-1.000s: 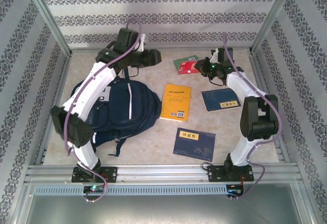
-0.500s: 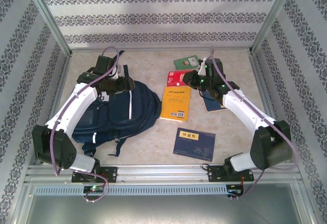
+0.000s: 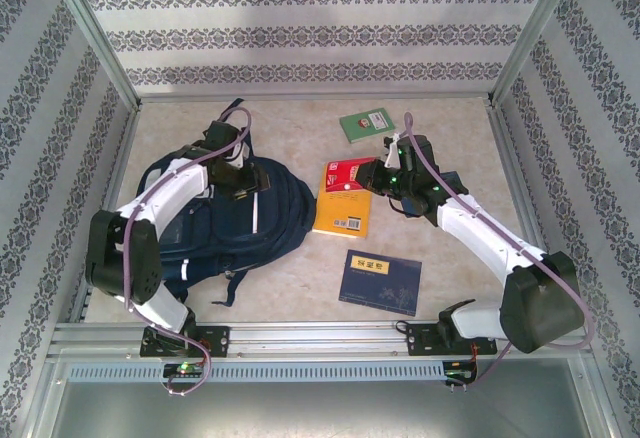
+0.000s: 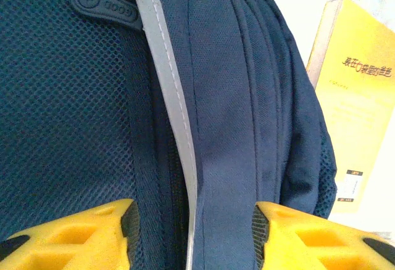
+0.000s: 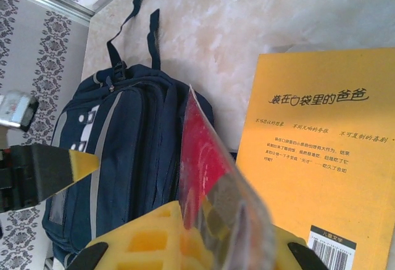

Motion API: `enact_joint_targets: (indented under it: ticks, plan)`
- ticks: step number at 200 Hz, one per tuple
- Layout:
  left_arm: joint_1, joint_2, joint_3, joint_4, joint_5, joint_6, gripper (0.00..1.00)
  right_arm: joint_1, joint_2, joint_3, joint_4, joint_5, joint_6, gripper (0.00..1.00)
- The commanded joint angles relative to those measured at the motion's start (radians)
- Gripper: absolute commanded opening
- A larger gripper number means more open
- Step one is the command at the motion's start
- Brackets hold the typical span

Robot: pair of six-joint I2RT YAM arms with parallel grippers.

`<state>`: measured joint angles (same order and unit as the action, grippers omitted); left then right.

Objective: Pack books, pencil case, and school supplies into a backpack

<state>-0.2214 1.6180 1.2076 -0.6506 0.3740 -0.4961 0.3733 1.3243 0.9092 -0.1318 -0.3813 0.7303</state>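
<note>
The navy backpack (image 3: 225, 223) lies at the left of the table, front up. My left gripper (image 3: 243, 180) is low over its top end. Up close, the left gripper (image 4: 191, 220) stands open, its yellow fingers (image 4: 92, 233) straddling the backpack (image 4: 247, 97) fabric and its grey stripe (image 4: 170, 85). My right gripper (image 3: 372, 176) is shut on a flat red-and-white packet (image 3: 347, 172), held on edge above the top of the orange-yellow book (image 3: 342, 208). In the right wrist view, the packet (image 5: 207, 159) sticks up from the right gripper (image 5: 216, 239). A navy book (image 3: 381, 281) lies near the front.
A small green booklet (image 3: 363, 123) lies at the back. The orange book (image 5: 327, 159) lies just right of the backpack (image 5: 129, 153), touching it. A metal frame and patterned walls enclose the table.
My left gripper has come down from the back of the table onto the backpack's top. My right gripper has carried the packet from beside the green booklet toward the front, over the orange book.
</note>
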Motion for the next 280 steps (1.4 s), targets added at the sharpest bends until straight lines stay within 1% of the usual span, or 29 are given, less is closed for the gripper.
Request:
enact_joint_targets:
  ticks: [1, 20, 44, 66, 95, 101, 126, 167, 184, 217, 232, 255, 280]
  plan:
    - [-0.011, 0.021, -0.010, 0.062, 0.046, 0.002, 0.49, 0.006, -0.016, -0.013, 0.037, 0.009, -0.025, 0.06]
    - [-0.027, 0.045, 0.005, 0.061, 0.041, 0.011, 0.44, 0.006, -0.006, -0.016, 0.045, 0.006, -0.022, 0.06]
    - [-0.042, 0.074, 0.018, 0.054, 0.031, 0.026, 0.39, 0.008, 0.005, -0.019, 0.054, -0.005, -0.018, 0.06]
    - [-0.042, 0.094, 0.019, 0.054, 0.023, 0.038, 0.34, 0.007, 0.007, -0.026, 0.061, -0.003, -0.016, 0.06]
    - [-0.042, 0.118, 0.024, 0.063, 0.032, 0.048, 0.25, 0.006, 0.010, -0.029, 0.061, 0.001, -0.022, 0.05]
    - [-0.043, 0.122, 0.028, 0.065, 0.033, 0.050, 0.22, 0.006, 0.011, -0.030, 0.059, 0.002, -0.023, 0.05]
    - [-0.043, 0.119, 0.059, 0.038, 0.037, 0.072, 0.00, 0.006, 0.003, -0.032, 0.051, 0.014, -0.029, 0.05]
    - [-0.043, 0.026, 0.156, -0.078, 0.027, 0.127, 0.00, 0.007, -0.043, -0.026, -0.002, 0.079, -0.060, 0.06]
    - [-0.043, -0.021, 0.204, -0.133, 0.030, 0.152, 0.00, 0.007, -0.057, -0.023, -0.010, 0.085, -0.060, 0.06]
    - [-0.043, -0.113, 0.295, -0.229, 0.006, 0.224, 0.00, 0.016, -0.063, 0.001, 0.002, -0.002, -0.055, 0.09]
    - [-0.042, -0.161, 0.316, -0.251, -0.008, 0.247, 0.00, 0.021, -0.080, 0.003, 0.001, -0.011, -0.049, 0.09]
    - [-0.039, -0.234, 0.344, -0.266, -0.035, 0.295, 0.00, 0.022, -0.108, 0.000, 0.003, -0.037, -0.045, 0.09]
    - [-0.025, -0.292, 0.360, -0.247, -0.014, 0.347, 0.00, 0.040, -0.120, -0.018, 0.054, -0.117, -0.029, 0.09]
